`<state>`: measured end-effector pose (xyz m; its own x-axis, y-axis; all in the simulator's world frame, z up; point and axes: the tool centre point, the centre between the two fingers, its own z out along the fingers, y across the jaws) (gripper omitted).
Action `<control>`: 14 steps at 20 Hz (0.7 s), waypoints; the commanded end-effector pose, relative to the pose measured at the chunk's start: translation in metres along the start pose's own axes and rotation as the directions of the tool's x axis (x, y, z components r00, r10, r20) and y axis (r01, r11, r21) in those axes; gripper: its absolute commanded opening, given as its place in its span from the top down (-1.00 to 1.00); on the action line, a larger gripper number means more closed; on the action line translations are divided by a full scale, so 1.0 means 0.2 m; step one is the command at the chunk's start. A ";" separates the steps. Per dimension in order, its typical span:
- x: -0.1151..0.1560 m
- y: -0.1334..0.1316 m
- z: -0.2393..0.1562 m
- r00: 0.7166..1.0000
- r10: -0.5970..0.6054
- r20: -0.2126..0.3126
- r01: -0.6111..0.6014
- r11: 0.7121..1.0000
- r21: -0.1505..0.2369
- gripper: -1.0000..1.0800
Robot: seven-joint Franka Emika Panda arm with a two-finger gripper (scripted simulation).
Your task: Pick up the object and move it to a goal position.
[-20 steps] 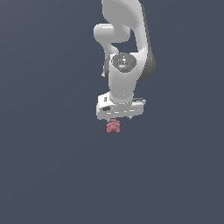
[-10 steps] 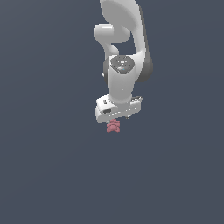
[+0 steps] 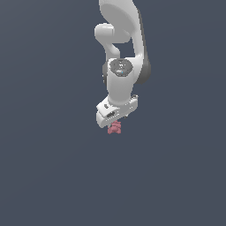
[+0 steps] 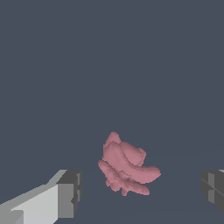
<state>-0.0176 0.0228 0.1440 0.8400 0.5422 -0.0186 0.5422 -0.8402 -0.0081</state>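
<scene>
Here arm [image 3: 120, 84] hangs over object [image 4: 126, 166].

We are seeing the object [image 4: 127, 168] showing as a dusty pink-red all over, its stacked lobes shading from a paler rose on the upper ridges to a deeper red in the creases between them. We are seeing the gripper [image 4: 140, 192] showing as white along its body, with dark grey pads [image 4: 70, 192] at the tips. In the exterior view we are seeing the arm [image 3: 121, 57] showing as plain white with dark grey at its joints and a grey round cap on the wrist, and the object [image 3: 114, 128] reading as a small pink-red patch below it. The ground [image 3: 53, 167] is showing as one even slate blue-grey, with no pattern.
</scene>
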 end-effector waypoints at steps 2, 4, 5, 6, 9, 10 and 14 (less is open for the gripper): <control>-0.02 0.00 0.02 0.995 -0.095 -0.001 0.095 0.995 -0.002 -0.92; -0.03 0.00 0.03 0.989 -0.148 -0.001 0.148 0.989 -0.003 -0.92; -0.03 0.00 0.04 0.985 -0.174 -0.001 0.174 0.985 -0.003 -0.92; -0.04 0.00 0.05 0.980 -0.200 -0.001 0.200 0.980 -0.003 -0.92; -0.05 0.00 0.06 0.961 -0.278 -0.001 0.278 0.961 -0.005 -0.92; -0.05 0.00 0.07 0.953 -0.304 -0.002 0.304 0.953 -0.005 -0.92; -0.07 0.00 0.09 0.915 -0.404 -0.002 0.404 0.915 -0.007 -0.92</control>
<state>-0.0289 0.0155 0.1277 0.5841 0.8116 -0.0126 0.8116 -0.5842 -0.0081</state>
